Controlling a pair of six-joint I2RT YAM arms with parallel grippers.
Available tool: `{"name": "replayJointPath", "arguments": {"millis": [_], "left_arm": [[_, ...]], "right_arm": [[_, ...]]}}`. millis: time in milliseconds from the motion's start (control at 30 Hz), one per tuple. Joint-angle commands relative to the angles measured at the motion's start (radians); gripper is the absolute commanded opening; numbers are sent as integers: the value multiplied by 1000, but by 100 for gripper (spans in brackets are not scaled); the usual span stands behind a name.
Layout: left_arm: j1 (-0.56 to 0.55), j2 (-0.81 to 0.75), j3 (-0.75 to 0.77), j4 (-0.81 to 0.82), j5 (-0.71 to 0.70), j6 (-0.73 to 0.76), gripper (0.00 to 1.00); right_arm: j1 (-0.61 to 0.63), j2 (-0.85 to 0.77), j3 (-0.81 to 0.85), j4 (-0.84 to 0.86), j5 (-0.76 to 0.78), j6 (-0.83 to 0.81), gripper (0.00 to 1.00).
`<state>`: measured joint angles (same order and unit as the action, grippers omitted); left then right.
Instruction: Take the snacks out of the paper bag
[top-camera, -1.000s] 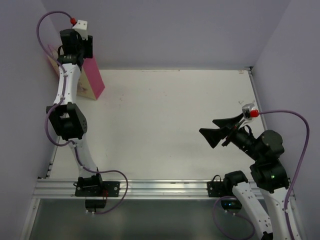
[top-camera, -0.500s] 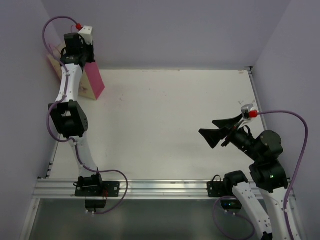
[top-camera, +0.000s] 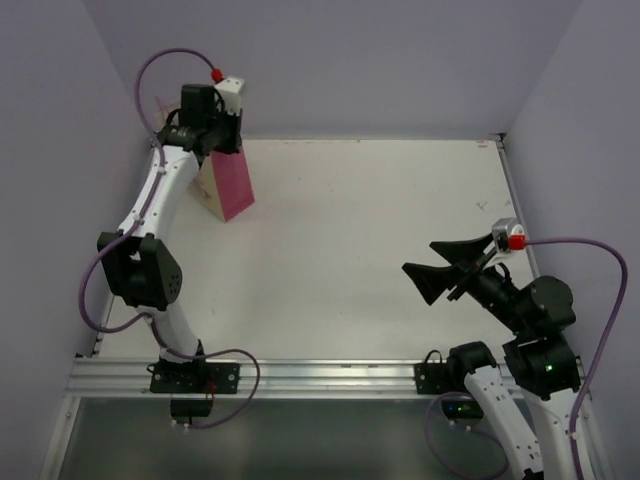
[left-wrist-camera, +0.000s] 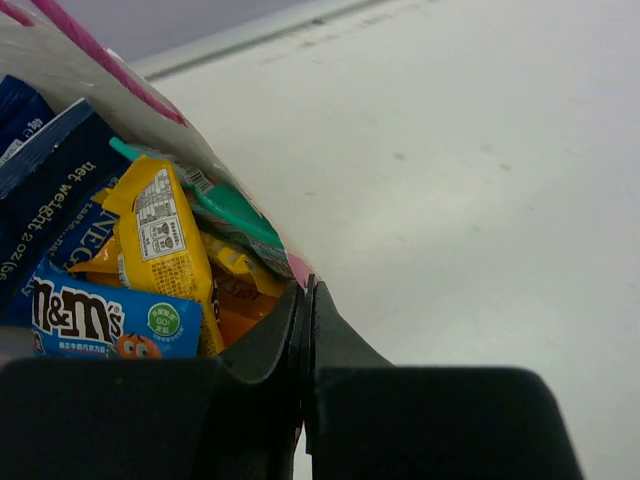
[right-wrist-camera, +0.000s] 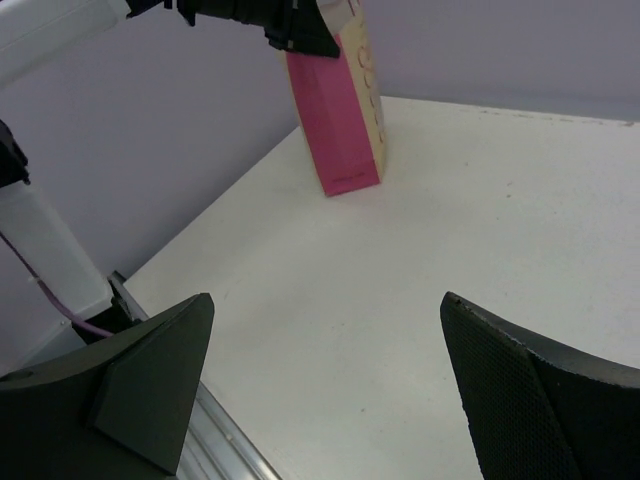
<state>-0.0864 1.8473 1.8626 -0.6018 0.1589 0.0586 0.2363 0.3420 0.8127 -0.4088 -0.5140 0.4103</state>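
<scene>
A: Where's the white-and-black left arm (top-camera: 160, 195)?
B: Stretched far forward, wrist tipped down, jaws pressed together.
A: And the white-and-black right arm (top-camera: 540, 305)?
B: Folded close to its base, jaws spread wide.

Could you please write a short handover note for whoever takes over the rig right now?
Left gripper: shut on the rim of the paper bag, which is at the far left of the table.
Right gripper: open and empty, hovering over the table's right side.
Snacks: inside the bag. The left wrist view shows a blue M&M's packet, a yellow packet, a green packet and a dark blue bag.
Done: the bag's rim is gripped.
Left: no packet is out yet, so all of them remain to be taken out.
</scene>
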Motion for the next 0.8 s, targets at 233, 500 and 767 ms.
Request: {"name": "replayJointPath", "arguments": {"millis": [233,500,767], "left_arm": [[-478,-404,-292,-13,-42,-206,30],[-535,-445,-183,-4,-154,-384,85],[-634,-465,-224,51,-248,-494,86]], "right_arm": [[3,-54,8,18,48,-64,99],[1,-55,28,-1,48,-76,99],[3,-54,45,-21,63,-82,99]]}}
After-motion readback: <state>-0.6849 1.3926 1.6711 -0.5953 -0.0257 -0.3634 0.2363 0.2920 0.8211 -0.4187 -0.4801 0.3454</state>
